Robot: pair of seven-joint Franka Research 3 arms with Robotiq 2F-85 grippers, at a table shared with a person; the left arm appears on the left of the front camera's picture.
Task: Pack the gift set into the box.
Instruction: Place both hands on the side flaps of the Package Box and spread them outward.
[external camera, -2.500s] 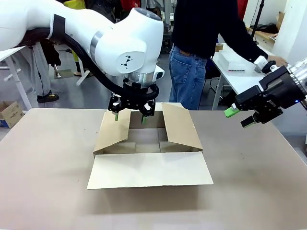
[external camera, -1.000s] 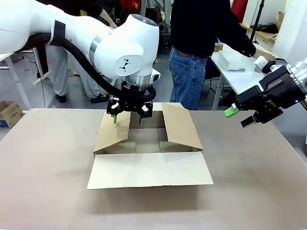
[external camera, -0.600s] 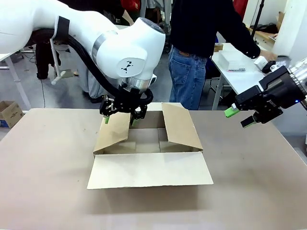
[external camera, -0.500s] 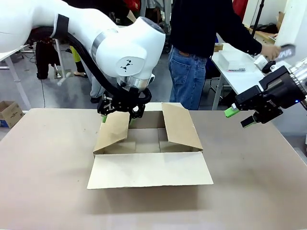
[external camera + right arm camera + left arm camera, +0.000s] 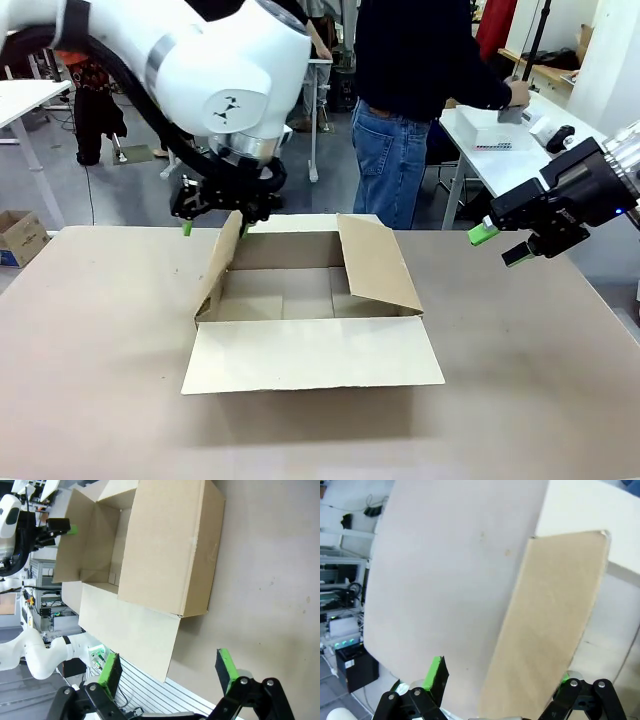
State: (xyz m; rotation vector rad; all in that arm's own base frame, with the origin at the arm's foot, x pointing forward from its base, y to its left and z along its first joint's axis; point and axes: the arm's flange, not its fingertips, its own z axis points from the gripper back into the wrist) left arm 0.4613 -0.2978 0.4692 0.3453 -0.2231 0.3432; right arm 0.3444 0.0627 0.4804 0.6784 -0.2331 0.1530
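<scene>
- While the near strip of table (image 5: 90,400) is bare, the box (image 5: 310,360) sits mid-table between the two claws. Its top is open and its near flap is folded out above the table.
- Box's right flap leans inward, over the opening. Plain cardboard bottom visible inside.
- Left claw (image 5: 214,226) points down at the box's far-left corner, straddling the left flap (image 5: 550,620), which stands nearly upright between its fingers.
- Left wrist view: jaws spread wide, not clamped. One green pad (image 5: 436,672) is clear of the flap, with table showing in the gap. The other pad is mostly behind the flap's edge, so contact can't be told.
- Right claw (image 5: 500,246) hangs over the table's right edge, well apart from the box, which lies ahead of its fingers. Jaws spread, nothing gripped.
- Person (image 5: 410,100) in dark top and jeans stands beyond the far table edge, reaching to a white side table (image 5: 505,165) past the right claw.
- Gift set tray (image 5: 488,130) lies on that side table, well beyond the right claw, with the person's hand (image 5: 518,92) just above it. Contents too small to tell.
</scene>
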